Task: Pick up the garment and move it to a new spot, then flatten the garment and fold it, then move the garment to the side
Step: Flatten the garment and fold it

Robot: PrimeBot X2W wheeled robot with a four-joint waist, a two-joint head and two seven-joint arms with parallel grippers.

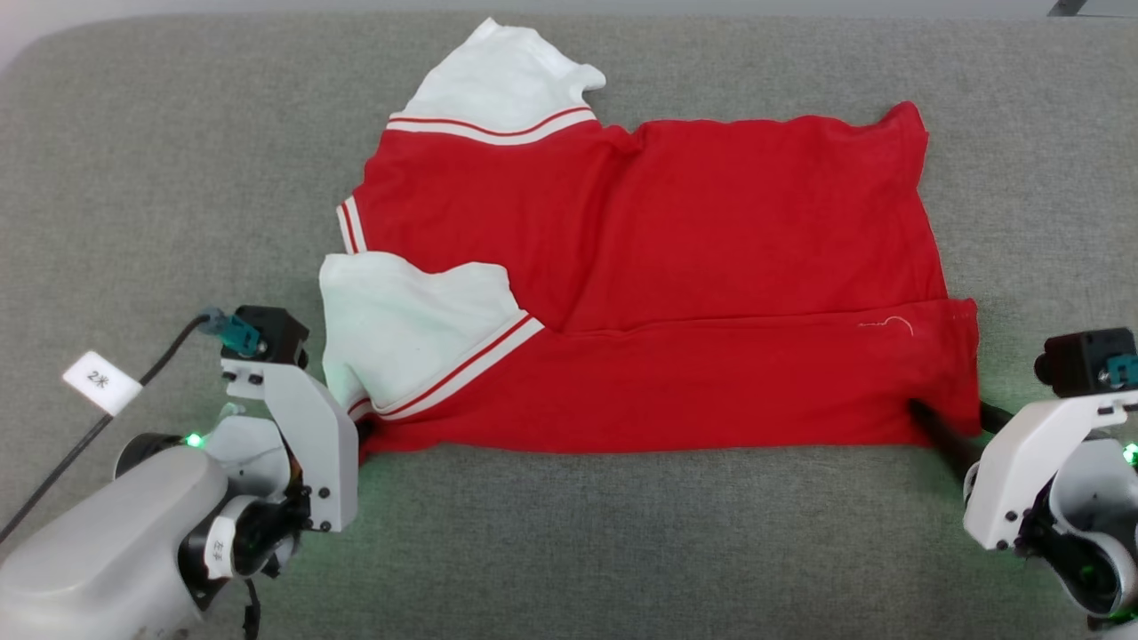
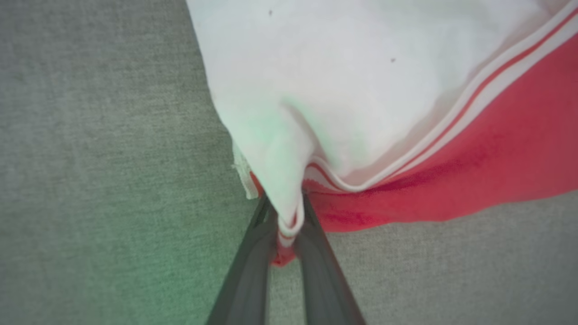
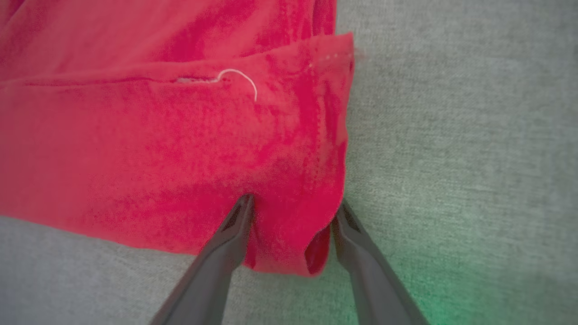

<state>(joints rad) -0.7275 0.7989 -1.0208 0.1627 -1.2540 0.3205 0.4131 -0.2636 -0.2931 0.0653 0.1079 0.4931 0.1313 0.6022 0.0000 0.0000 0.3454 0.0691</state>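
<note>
The garment (image 1: 640, 276) lies spread on the grey padded surface, plain red side up, with its white sleeves at the left. Its near long edge is folded over into a strip. My left gripper (image 1: 363, 436) sits at the near left corner. In the left wrist view that gripper (image 2: 286, 205) is shut on a pinch of white sleeve and red hem of the garment (image 2: 451, 149). My right gripper (image 1: 949, 413) is at the near right corner. In the right wrist view its fingers (image 3: 235, 225) stand apart, astride the corner of the garment (image 3: 180, 144); that gripper (image 3: 293, 205) is open with loose cloth between the jaws.
The grey padded surface (image 1: 160, 178) runs wide on all sides of the shirt; its back edge lies along the top of the head view. A black cable with a white tag (image 1: 100, 382) trails by my left arm.
</note>
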